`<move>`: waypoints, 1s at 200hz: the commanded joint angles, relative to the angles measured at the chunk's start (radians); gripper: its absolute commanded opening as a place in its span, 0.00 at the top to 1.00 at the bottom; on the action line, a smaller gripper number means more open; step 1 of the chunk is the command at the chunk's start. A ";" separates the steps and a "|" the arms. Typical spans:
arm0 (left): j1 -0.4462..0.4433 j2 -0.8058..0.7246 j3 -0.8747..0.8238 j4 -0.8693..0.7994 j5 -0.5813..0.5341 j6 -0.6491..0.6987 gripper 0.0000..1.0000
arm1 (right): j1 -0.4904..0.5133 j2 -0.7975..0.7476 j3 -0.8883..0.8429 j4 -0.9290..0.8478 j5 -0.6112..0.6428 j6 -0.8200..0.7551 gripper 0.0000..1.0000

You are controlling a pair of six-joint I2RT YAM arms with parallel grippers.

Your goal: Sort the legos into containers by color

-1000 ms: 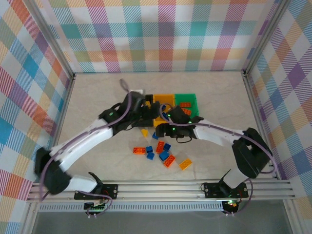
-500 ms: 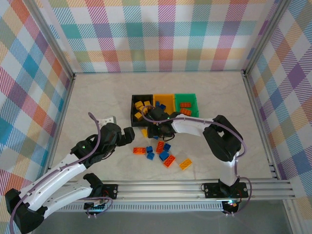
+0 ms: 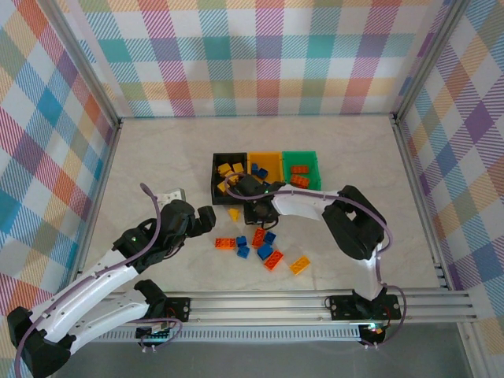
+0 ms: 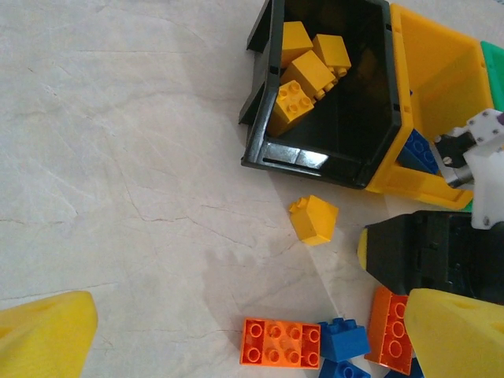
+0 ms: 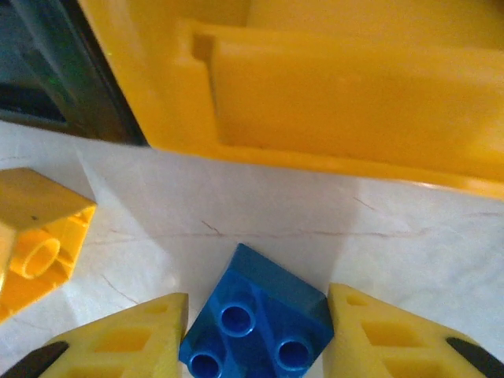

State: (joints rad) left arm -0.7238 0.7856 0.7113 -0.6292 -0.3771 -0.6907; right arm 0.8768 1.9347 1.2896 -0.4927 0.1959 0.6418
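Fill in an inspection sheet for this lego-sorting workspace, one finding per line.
Surface: pale marbled table.
Job's things: black bin holds yellow legos; yellow-orange bin holds blue legos; green bin holds orange-red legos; about ten loose legos lie in front of the bins.
Clutter: nothing seen.
Grippers: left gripper open, left of the loose legos; right gripper flanks a blue lego on the table, grip unclear.
Cables: purple cables run along both arms.
Surroundings: plaid walls; metal rail at the near edge.

Lab cell: plaid-curtained aluminium frame (image 3: 260, 303)
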 commanded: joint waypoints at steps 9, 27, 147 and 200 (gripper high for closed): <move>0.006 0.008 0.006 -0.003 0.023 0.034 0.00 | 0.000 -0.159 -0.014 0.005 0.067 -0.045 0.62; 0.007 0.026 0.001 0.008 0.049 0.040 0.00 | -0.027 -0.210 0.006 -0.004 0.082 -0.069 0.62; -0.025 0.151 -0.037 0.109 0.243 0.081 0.06 | -0.200 0.031 0.430 -0.099 0.044 -0.151 0.23; -0.152 0.358 0.044 0.142 0.218 0.140 0.15 | -0.199 -0.165 0.193 0.000 -0.015 -0.095 0.20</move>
State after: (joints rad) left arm -0.8307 1.0599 0.7010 -0.5220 -0.1646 -0.5980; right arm 0.6720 1.8912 1.5864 -0.5331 0.2188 0.5152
